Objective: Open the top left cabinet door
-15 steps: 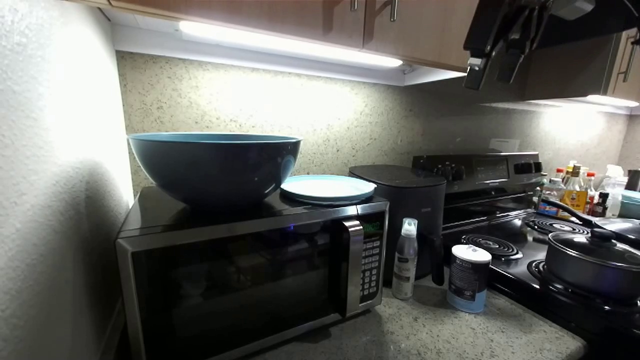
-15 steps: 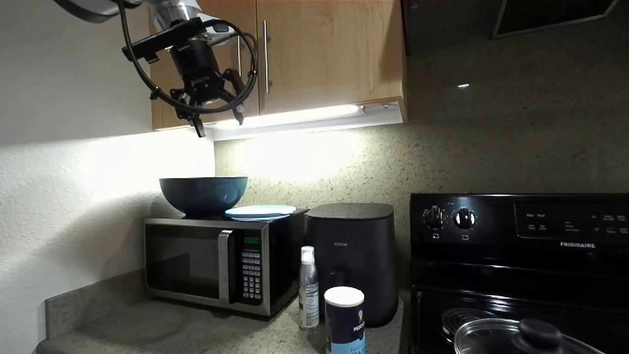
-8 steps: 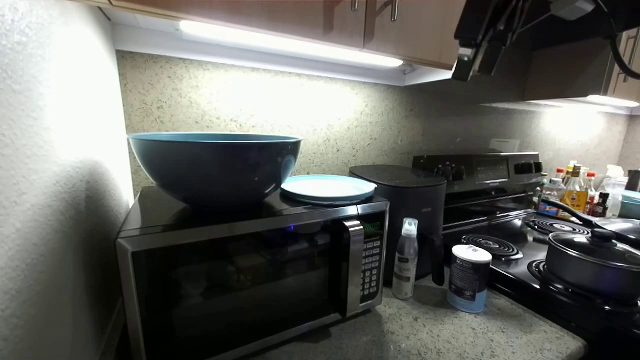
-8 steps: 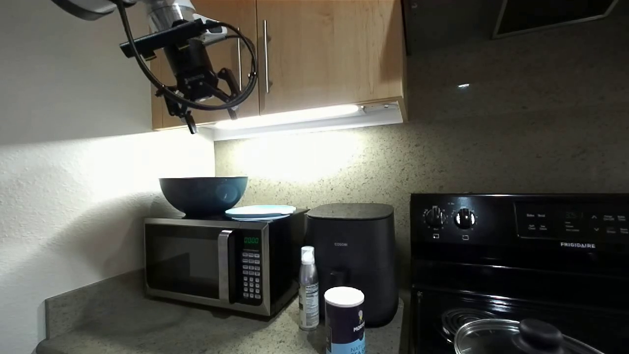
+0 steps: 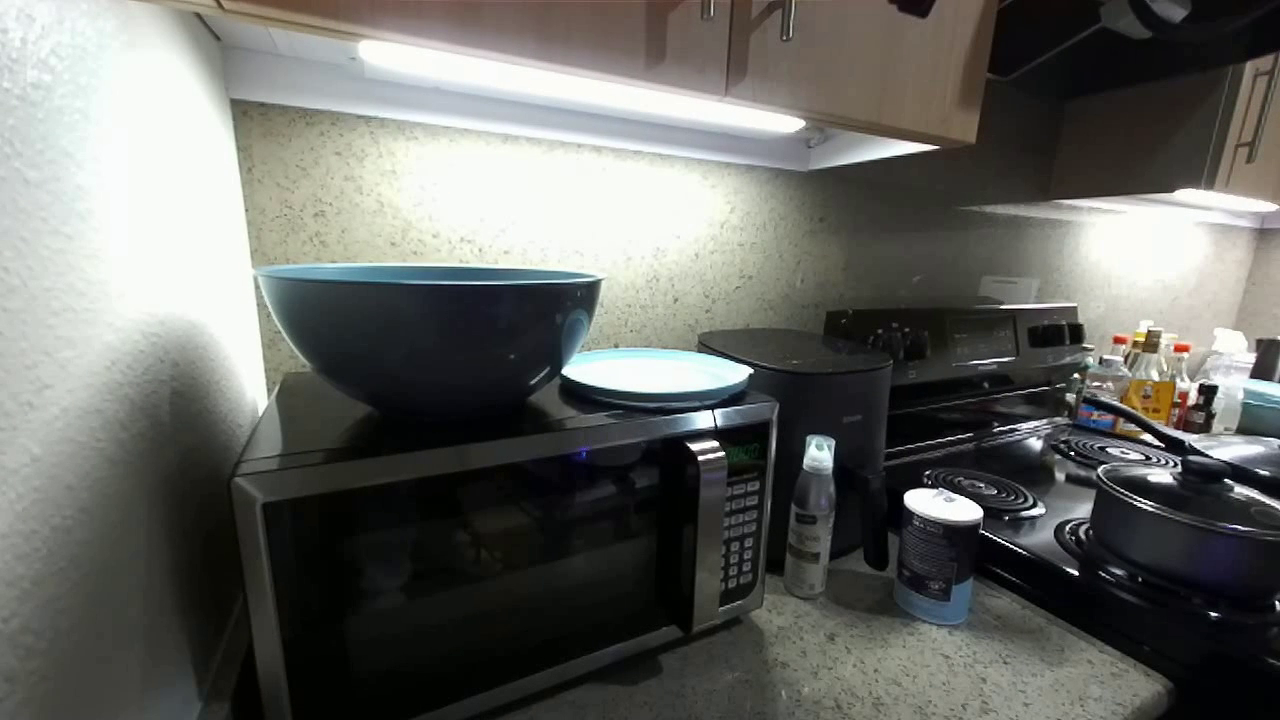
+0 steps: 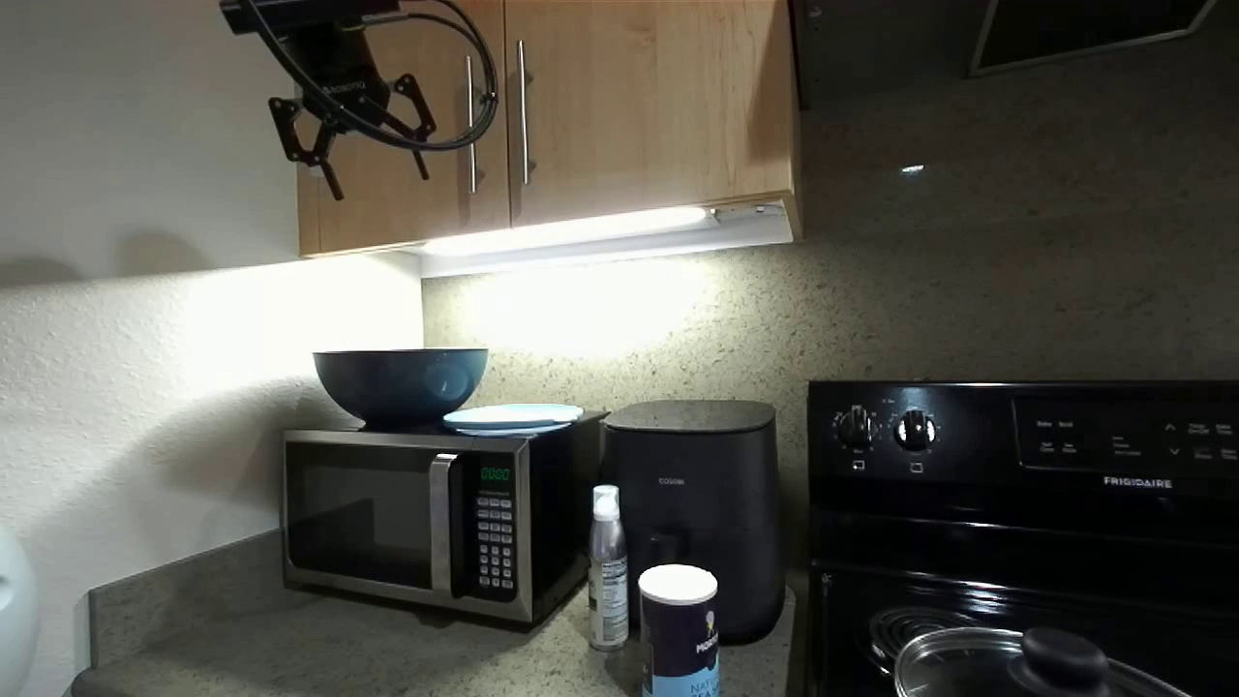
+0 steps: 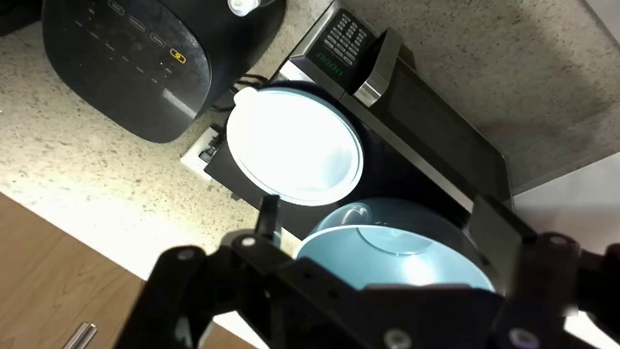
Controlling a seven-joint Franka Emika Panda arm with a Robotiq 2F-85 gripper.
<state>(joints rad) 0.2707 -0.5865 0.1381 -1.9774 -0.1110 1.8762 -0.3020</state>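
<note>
While the pincer (image 6: 377, 176) is held spread wide, the closed top left cabinet door (image 6: 440, 189) is seen behind it in an exterior view, above the bowl (image 6: 399, 389) and microwave (image 6: 407, 523).

Speckled countertop (image 6: 242, 634); on it, microwave (image 6: 407, 518), black air fryer (image 6: 707, 523), silver bottle (image 6: 608, 586), lidded canister (image 6: 679, 629)

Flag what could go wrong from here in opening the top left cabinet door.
Snag: in an exterior view, the cable loop crosses in front of the slim handle on the top left cabinet door, so it might catch.
Wrong grab: the neighbouring handle stands close beside it; the open gripper could bump or take that one.
Knock: the large bowl sits lower, on the microwave; a dip of the gripper might tip it.
</note>
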